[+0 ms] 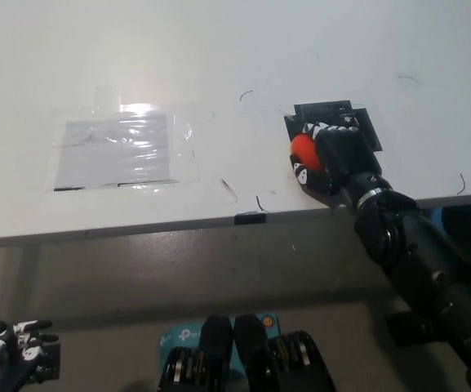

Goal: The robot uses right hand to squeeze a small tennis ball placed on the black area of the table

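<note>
My black right hand is shut on the small ball, of which only a red-orange part shows at the hand's left side. Hand and ball are over the near left part of the black patch on the white table, close to the table's front edge. I cannot see whether the ball touches the table. My white left hand rests low at the picture's bottom left, below the table; its fingers look curled.
A clear plastic sheet is taped flat on the table's left half. Thin dark scratch marks lie near the front edge. A teal box sits on the floor under the table.
</note>
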`<state>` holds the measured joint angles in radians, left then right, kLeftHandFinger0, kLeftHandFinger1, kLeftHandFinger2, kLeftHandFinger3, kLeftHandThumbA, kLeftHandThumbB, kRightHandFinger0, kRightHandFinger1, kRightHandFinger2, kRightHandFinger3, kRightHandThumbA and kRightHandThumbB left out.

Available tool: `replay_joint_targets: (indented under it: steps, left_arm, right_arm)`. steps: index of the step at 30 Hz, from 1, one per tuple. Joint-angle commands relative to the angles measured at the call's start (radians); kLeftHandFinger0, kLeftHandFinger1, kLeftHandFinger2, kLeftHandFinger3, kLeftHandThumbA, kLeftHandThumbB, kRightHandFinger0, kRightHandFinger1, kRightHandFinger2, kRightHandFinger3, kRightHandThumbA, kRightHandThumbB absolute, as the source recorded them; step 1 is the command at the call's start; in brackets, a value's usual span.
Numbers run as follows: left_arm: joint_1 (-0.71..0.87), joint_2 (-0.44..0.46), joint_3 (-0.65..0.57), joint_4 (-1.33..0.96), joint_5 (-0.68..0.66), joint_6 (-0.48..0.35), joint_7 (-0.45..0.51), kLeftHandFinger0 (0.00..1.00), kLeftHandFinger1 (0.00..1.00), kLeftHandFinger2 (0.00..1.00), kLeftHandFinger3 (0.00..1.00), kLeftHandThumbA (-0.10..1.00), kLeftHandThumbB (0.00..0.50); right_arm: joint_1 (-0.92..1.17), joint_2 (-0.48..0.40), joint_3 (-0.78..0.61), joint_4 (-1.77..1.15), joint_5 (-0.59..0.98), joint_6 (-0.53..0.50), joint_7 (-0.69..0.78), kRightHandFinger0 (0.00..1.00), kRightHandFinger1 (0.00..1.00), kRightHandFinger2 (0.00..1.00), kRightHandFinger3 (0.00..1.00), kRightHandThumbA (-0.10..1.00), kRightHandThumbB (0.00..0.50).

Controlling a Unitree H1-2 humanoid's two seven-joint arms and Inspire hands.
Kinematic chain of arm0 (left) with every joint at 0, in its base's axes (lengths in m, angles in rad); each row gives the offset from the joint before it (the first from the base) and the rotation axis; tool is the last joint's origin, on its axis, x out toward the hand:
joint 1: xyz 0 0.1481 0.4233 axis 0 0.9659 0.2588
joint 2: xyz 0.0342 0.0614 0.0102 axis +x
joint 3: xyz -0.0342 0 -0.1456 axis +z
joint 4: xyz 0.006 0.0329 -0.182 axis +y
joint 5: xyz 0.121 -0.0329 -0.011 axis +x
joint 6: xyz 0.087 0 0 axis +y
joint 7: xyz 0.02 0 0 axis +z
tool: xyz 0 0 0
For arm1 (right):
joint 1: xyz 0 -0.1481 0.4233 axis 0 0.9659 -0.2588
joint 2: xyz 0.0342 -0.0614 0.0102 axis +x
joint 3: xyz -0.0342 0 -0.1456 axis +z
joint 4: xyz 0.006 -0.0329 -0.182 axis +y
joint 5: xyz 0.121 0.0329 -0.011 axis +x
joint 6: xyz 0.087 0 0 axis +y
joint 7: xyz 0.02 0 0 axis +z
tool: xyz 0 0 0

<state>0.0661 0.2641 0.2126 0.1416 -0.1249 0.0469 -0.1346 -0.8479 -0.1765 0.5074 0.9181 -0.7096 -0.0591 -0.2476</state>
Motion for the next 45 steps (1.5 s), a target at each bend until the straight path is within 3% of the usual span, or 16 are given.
replay_joint_targets:
  steps: [1,2,3,4,5,7,8,10,11,13,15,18,21,33,37,45]
  left_arm:
    - [-0.008,0.028,-0.001,-0.022,-0.01,-0.006,-0.015,0.23,0.33,0.51,0.56,0.24,0.145]
    - [-0.008,0.028,-0.001,-0.025,-0.01,-0.003,-0.015,0.23,0.33,0.51,0.56,0.24,0.145]
    - [-0.01,0.029,-0.002,-0.02,-0.009,-0.003,-0.017,0.22,0.33,0.51,0.55,0.24,0.144]
    - [-0.011,0.03,-0.003,-0.013,-0.005,-0.008,-0.015,0.23,0.34,0.51,0.56,0.24,0.152]
    - [-0.012,0.03,-0.001,-0.008,-0.009,-0.016,-0.019,0.22,0.34,0.51,0.57,0.25,0.157]
    - [-0.013,0.03,-0.001,-0.005,-0.01,-0.018,-0.022,0.22,0.33,0.52,0.57,0.24,0.152]
    - [-0.014,0.03,-0.001,-0.006,-0.008,-0.016,-0.022,0.2,0.31,0.51,0.57,0.25,0.149]
    - [-0.014,0.029,0.001,-0.005,-0.011,-0.019,-0.023,0.19,0.31,0.5,0.56,0.25,0.151]
    - [-0.019,0.035,0.005,0.002,-0.011,-0.028,-0.025,0.19,0.3,0.49,0.54,0.26,0.154]
    - [-0.021,0.039,0.004,0.004,-0.003,-0.028,-0.023,0.21,0.32,0.49,0.55,0.3,0.165]
    - [-0.022,0.039,0.005,0.005,-0.007,-0.026,-0.023,0.21,0.31,0.48,0.55,0.31,0.162]
    - [-0.022,0.04,0.004,0.005,-0.008,-0.035,-0.028,0.21,0.31,0.44,0.54,0.31,0.147]
    - [-0.022,0.039,0.006,0.005,-0.016,-0.034,-0.029,0.19,0.28,0.39,0.53,0.32,0.157]
    - [-0.027,0.042,0.004,0.024,-0.01,-0.041,-0.028,0.15,0.21,0.31,0.52,0.38,0.158]
    - [-0.02,0.034,0.015,0.017,-0.023,-0.034,-0.023,0.13,0.2,0.3,0.48,0.36,0.163]
    - [0.001,0.038,0.016,0.019,-0.011,-0.045,-0.021,0.15,0.22,0.32,0.47,0.38,0.153]
  right_arm:
    - [-0.011,-0.005,0.022,0.024,-0.019,0.078,0.096,0.43,0.67,0.81,0.84,-0.1,0.0]
    - [-0.011,-0.006,0.025,0.023,-0.021,0.078,0.094,0.43,0.67,0.81,0.85,-0.1,0.0]
    - [-0.01,-0.01,0.041,0.022,-0.033,0.085,0.107,0.88,1.0,1.0,1.0,-0.1,0.018]
    - [-0.012,-0.011,0.049,0.018,-0.037,0.098,0.122,1.0,1.0,1.0,1.0,-0.03,0.016]
    - [-0.014,-0.011,0.056,0.019,-0.043,0.106,0.122,1.0,1.0,1.0,1.0,0.07,0.031]
    - [-0.012,-0.013,0.059,0.007,-0.036,0.114,0.13,1.0,1.0,1.0,1.0,0.14,0.053]
    - [-0.002,-0.011,0.038,-0.021,-0.009,0.11,0.136,1.0,1.0,1.0,1.0,0.21,0.133]
    - [0.005,-0.012,0.033,-0.045,-0.008,0.117,0.133,1.0,1.0,1.0,1.0,0.34,0.226]
    - [0.002,-0.008,0.031,-0.066,-0.006,0.128,0.144,1.0,1.0,1.0,1.0,0.57,0.348]
    - [0.003,-0.006,0.027,-0.082,-0.003,0.131,0.15,1.0,1.0,1.0,1.0,0.69,0.444]
    - [0.009,-0.005,0.021,-0.101,-0.003,0.128,0.14,1.0,1.0,1.0,1.0,0.75,0.492]
    - [0.024,-0.002,0.011,-0.164,-0.011,0.156,0.136,1.0,1.0,1.0,1.0,0.87,0.5]
    - [0.034,-0.002,0.004,-0.21,-0.013,0.176,0.151,1.0,1.0,1.0,1.0,0.89,0.5]
    - [0.16,-0.066,-0.129,-0.563,0.046,0.182,0.185,1.0,1.0,1.0,1.0,0.79,0.5]
    - [0.19,-0.085,-0.157,-0.649,0.05,0.165,0.203,1.0,1.0,1.0,1.0,0.81,0.5]
    - [0.324,-0.146,-0.253,-0.92,0.074,0.201,0.264,1.0,1.0,1.0,1.0,0.72,0.48]
